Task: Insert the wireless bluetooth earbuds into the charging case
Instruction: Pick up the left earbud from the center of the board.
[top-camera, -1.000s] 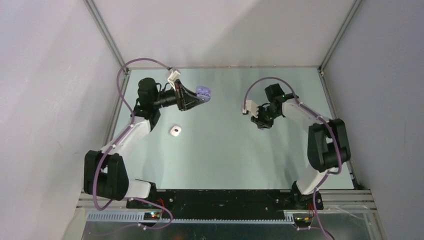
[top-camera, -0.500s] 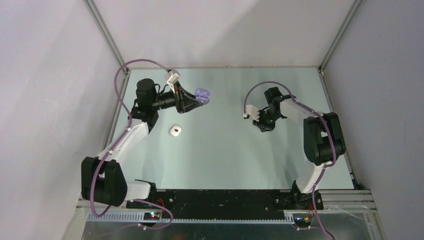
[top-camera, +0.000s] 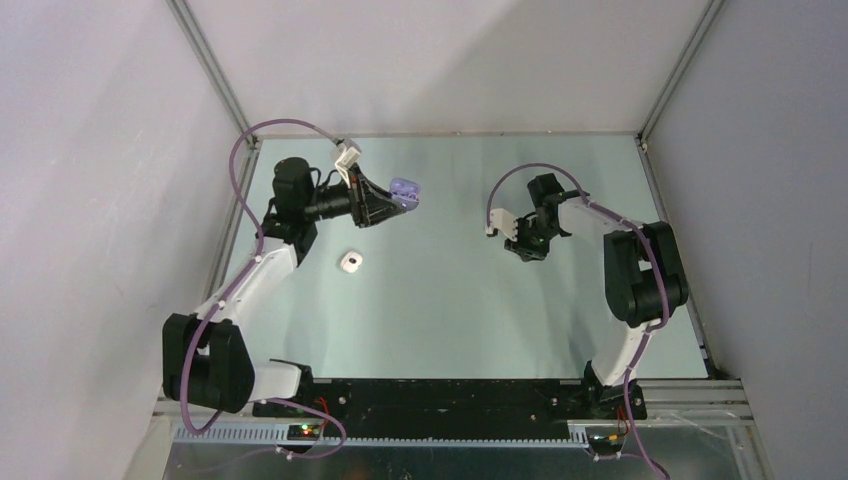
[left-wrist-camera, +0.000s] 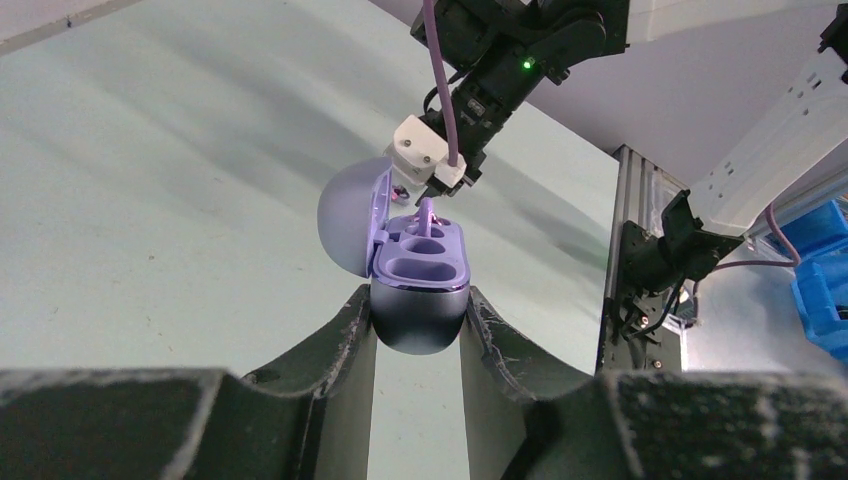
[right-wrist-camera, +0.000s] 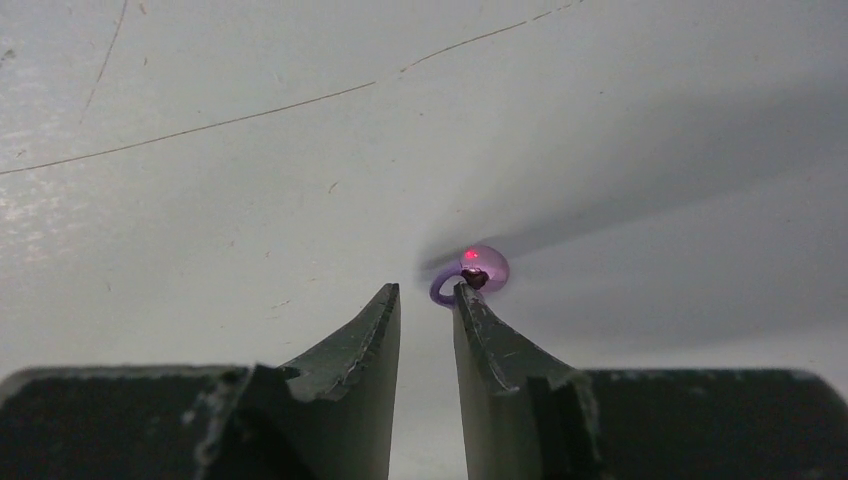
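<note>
My left gripper (left-wrist-camera: 418, 305) is shut on the base of an open purple charging case (left-wrist-camera: 420, 270) and holds it above the table. The lid is swung open to the left, the near socket is empty, and a small purple stem (left-wrist-camera: 427, 211) stands at the far socket. In the top view the case (top-camera: 404, 188) is at the back left. My right gripper (right-wrist-camera: 427, 290) points down at the table, its jaws a narrow gap apart with nothing between them. A purple earbud (right-wrist-camera: 478, 270) lies on the table, touching the right fingertip (right-wrist-camera: 466, 296). No white earbuds show.
A small white case (top-camera: 350, 262) lies on the table in front of the left arm. The right gripper (top-camera: 527, 247) is at the middle right of the table (top-camera: 450, 300). Enclosure walls and frame rails bound the table on three sides.
The left gripper with the purple case has barely moved. The right arm's elbow has swung back and its wrist has shifted a little.
</note>
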